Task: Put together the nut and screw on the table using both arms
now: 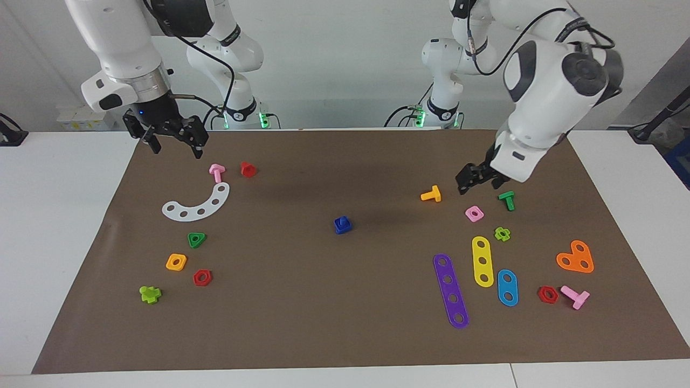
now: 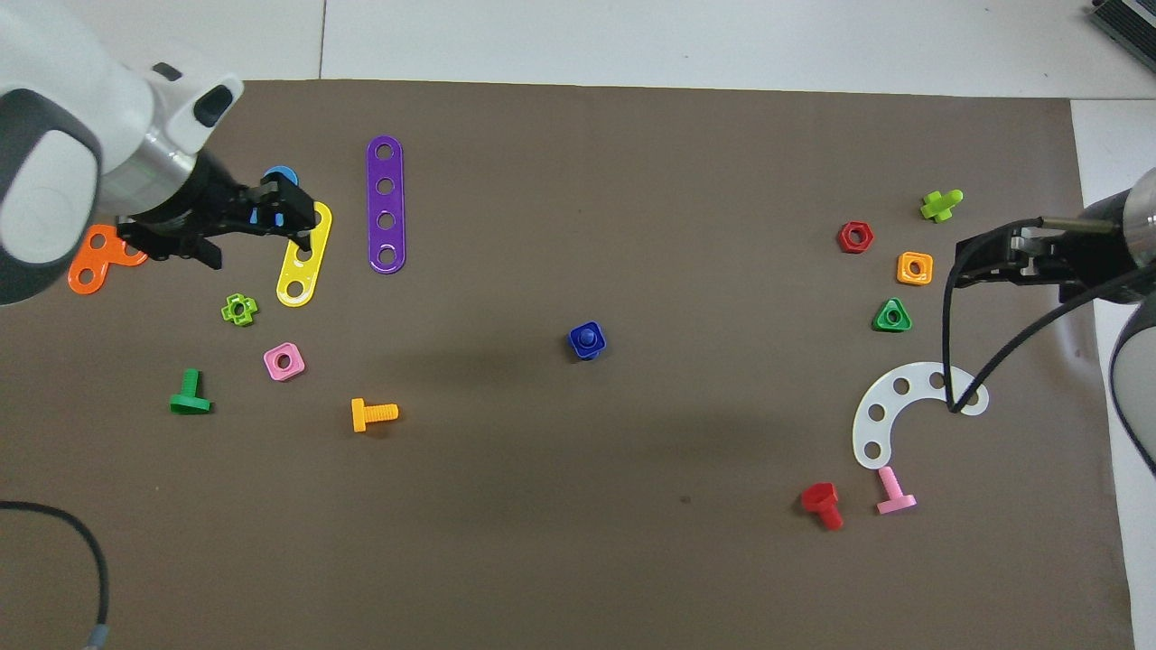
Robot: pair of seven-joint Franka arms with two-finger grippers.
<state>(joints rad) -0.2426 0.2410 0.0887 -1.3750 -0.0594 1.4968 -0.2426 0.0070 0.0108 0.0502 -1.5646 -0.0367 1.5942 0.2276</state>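
surface [image 1: 64, 226]: white, mostly covered by a brown mat [image 1: 345, 323]; the toy parts are scattered toward both ends, with the task's pair alone in the middle.
left arm [image 1: 544, 81]: raised over its own end of the mat, apart from everything on it.
right arm [image 1: 118, 48]: waits, raised over its own end.
left gripper [image 1: 477, 180]: in the air, over the spot by the yellow link; jaws stand wide and carry nothing.
right gripper [image 1: 172, 141]: in the air near the green triangle; jaws spread wide, nothing between them.
nut [image 1: 343, 225]: dark-blue square, flat on the mat mid-way between the two grippers and well apart from both.
screw [image 2: 588, 336]: dark blue, standing in the nut's centre hole, a round end showing on top.
done: by the look of it, the pair is joined and set down, and both grippers are clear of it.
left: nothing obvious; how firmly the screw sits cannot be told.
writing: none readable on the parts or the mat; a band on the right arm carries lettering too small to make out.
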